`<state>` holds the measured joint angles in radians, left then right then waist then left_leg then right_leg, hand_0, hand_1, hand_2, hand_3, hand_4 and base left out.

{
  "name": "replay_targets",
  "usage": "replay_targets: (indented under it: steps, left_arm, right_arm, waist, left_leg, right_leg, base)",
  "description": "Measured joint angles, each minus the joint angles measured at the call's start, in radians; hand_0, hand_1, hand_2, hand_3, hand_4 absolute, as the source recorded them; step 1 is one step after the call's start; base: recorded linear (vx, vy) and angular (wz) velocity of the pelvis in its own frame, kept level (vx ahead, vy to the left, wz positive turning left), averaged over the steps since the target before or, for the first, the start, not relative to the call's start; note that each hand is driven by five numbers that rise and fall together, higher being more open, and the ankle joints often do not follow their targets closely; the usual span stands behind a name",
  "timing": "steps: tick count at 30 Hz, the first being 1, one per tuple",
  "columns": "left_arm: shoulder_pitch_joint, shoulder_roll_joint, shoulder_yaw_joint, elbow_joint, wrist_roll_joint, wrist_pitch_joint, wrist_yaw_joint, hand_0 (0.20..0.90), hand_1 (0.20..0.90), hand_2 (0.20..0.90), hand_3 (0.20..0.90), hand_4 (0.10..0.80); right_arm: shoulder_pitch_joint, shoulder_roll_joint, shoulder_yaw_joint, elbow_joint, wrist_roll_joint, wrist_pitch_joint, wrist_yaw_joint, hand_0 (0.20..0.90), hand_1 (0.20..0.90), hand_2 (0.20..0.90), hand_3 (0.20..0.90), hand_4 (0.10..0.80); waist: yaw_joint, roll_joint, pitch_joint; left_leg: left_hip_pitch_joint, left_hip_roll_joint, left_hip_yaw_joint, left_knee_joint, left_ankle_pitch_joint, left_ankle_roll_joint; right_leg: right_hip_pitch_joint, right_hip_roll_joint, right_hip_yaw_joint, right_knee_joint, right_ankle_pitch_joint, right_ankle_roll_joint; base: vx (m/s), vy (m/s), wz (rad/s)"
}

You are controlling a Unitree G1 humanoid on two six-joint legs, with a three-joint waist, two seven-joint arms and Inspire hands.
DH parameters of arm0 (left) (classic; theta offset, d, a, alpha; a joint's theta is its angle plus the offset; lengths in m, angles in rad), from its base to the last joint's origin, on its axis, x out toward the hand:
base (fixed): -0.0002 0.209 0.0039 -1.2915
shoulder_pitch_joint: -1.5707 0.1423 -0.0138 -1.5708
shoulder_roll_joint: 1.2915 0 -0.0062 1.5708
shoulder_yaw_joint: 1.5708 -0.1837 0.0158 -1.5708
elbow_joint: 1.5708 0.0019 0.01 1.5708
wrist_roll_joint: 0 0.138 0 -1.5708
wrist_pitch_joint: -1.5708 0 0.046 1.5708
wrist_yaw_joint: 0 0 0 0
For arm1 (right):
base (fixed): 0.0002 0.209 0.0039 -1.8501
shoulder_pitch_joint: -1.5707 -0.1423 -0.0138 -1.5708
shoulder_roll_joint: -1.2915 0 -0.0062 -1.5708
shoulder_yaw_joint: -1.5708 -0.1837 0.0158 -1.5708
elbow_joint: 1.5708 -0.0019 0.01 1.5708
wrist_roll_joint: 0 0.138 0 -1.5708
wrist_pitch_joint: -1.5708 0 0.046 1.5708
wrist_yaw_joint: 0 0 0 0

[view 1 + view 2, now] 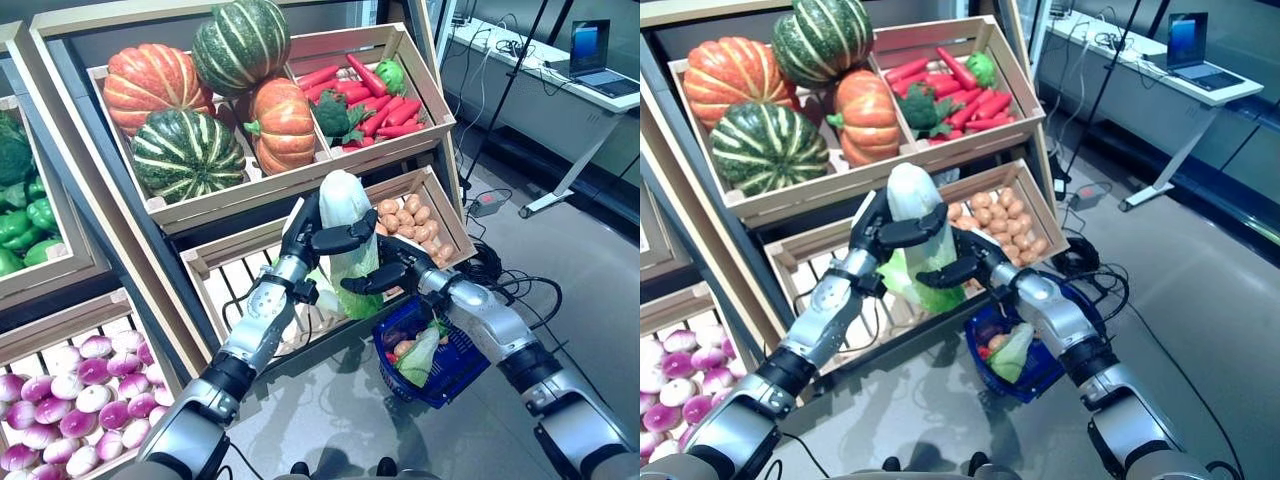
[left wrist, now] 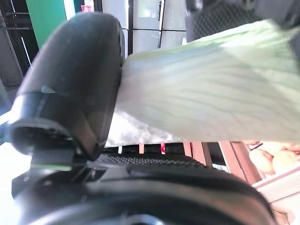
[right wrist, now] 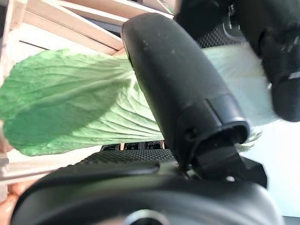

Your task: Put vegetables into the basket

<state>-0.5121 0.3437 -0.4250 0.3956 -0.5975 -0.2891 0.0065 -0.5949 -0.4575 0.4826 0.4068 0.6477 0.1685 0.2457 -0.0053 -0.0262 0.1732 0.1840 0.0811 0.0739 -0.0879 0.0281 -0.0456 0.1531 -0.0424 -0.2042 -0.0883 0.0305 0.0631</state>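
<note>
The left (image 1: pixel 318 238) hand curls fingers round the upright cabbage (image 1: pixel 346 236), white stem up.

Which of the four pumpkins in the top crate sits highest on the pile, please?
The dark green striped pumpkin at the back, resting on top of the two orange ones.

Cabbage (image 1: pixel 345 235) above crate (image 1: pixel 455 365)
</note>
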Motion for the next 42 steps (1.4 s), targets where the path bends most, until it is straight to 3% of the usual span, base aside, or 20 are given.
replay_targets:
  steps: [5, 15, 16, 18, 24, 35, 37, 38, 42]
  left_arm:
    - [0.000, -0.006, -0.003, -0.004, -0.030, 0.008, 0.002, 0.300, 0.300, 0.300, 0.300, 0.400]
    - [0.000, -0.002, -0.007, -0.004, -0.090, 0.042, 0.002, 0.300, 0.300, 0.300, 0.300, 0.400]
    - [0.000, 0.000, -0.013, -0.004, -0.111, 0.043, -0.002, 0.300, 0.300, 0.300, 0.300, 0.400]
    - [0.000, 0.001, -0.023, -0.004, -0.126, 0.043, -0.005, 0.300, 0.300, 0.300, 0.300, 0.400]
    - [0.000, 0.001, -0.041, -0.004, -0.189, 0.052, -0.020, 0.300, 0.300, 0.300, 0.300, 0.400]
    - [0.000, 0.001, -0.041, -0.010, -0.212, 0.081, -0.044, 0.300, 0.300, 0.300, 0.300, 0.400]
    - [0.000, 0.001, -0.041, -0.015, -0.212, 0.094, -0.044, 0.589, 0.589, 0.589, 0.589, 0.593]
    - [0.000, 0.002, -0.040, -0.018, -0.212, 0.101, -0.044, 0.900, 0.900, 0.900, 0.900, 0.800]
    - [0.000, 0.007, -0.039, -0.026, -0.217, 0.107, -0.044, 0.900, 0.900, 0.900, 0.900, 0.800]
  right_arm:
    - [-0.042, 0.040, -0.001, 0.097, 0.104, 0.033, 0.001, 0.900, 0.900, 0.900, 0.900, 0.800]
    - [-0.044, 0.077, -0.002, 0.142, 0.148, 0.049, 0.008, 0.900, 0.900, 0.900, 0.900, 0.800]
    - [-0.045, 0.077, -0.002, 0.144, 0.150, 0.054, 0.009, 0.827, 0.827, 0.827, 0.827, 0.751]
    - [-0.058, 0.084, -0.002, 0.177, 0.180, 0.066, 0.023, 0.300, 0.300, 0.300, 0.300, 0.400]
    - [-0.063, 0.087, 0.022, 0.206, 0.185, 0.069, 0.099, 0.300, 0.300, 0.300, 0.300, 0.400]
    - [-0.062, 0.081, 0.033, 0.209, 0.185, 0.068, 0.098, 0.300, 0.300, 0.300, 0.300, 0.400]
    - [-0.062, 0.081, 0.033, 0.209, 0.185, 0.068, 0.098, 0.300, 0.300, 0.300, 0.300, 0.400]
    - [-0.061, 0.080, 0.033, 0.209, 0.185, 0.068, 0.095, 0.300, 0.300, 0.300, 0.300, 0.400]
    - [-0.059, 0.081, 0.033, 0.209, 0.191, 0.064, 0.087, 0.300, 0.300, 0.300, 0.300, 0.400]
  waist:
    - [0.004, -0.009, -0.005]
    - [0.024, -0.019, -0.016]
    - [0.025, -0.020, -0.017]
    - [0.025, -0.022, -0.020]
    - [0.025, -0.025, -0.032]
    - [0.021, -0.022, -0.040]
    - [0.020, -0.022, -0.040]
    - [0.021, -0.022, -0.040]
    - [0.021, -0.022, -0.040]
  left_leg:
    - [0.008, 0.000, -0.002, 0.000, 0.000, 0.000]
    - [0.010, -0.001, -0.012, 0.000, 0.005, 0.000]
    - [0.010, -0.001, -0.013, 0.000, 0.005, 0.001]
    - [0.010, -0.001, -0.013, 0.000, 0.005, 0.001]
    - [0.010, 0.000, -0.013, 0.000, 0.006, 0.001]
    - [0.010, 0.001, -0.014, 0.000, 0.007, 0.001]
    - [0.010, 0.001, -0.013, 0.000, 0.007, 0.001]
    - [0.010, 0.001, -0.013, 0.000, 0.007, 0.001]
    - [0.010, 0.001, -0.013, 0.000, 0.007, 0.001]
  right_leg:
    - [0.008, -0.001, -0.001, 0.000, 0.000, 0.000]
    - [0.015, -0.002, -0.004, 0.000, 0.001, 0.000]
    - [0.015, -0.003, -0.004, 0.000, 0.001, 0.000]
    - [0.015, -0.003, -0.004, 0.000, 0.001, 0.000]
    - [0.016, -0.003, -0.004, 0.000, 0.001, 0.000]
    - [0.016, -0.003, -0.003, 0.000, 0.001, 0.000]
    - [0.015, -0.003, -0.003, 0.000, 0.001, 0.000]
    - [0.015, -0.003, -0.003, 0.000, 0.001, 0.000]
    - [0.015, -0.003, -0.003, 0.000, 0.001, 0.000]
  base:
    - [0.000, 0.000, 0.00]
    - [0.000, 0.002, 0.01]
    - [0.000, 0.000, 0.00]
    - [0.000, 0.000, 0.00]
    - [0.006, 0.000, 0.00]
    - [0.000, 0.000, 0.00]
    - [0.000, 0.000, 0.00]
    - [0.000, 0.000, 0.00]
    - [0.000, 0.000, 0.00]
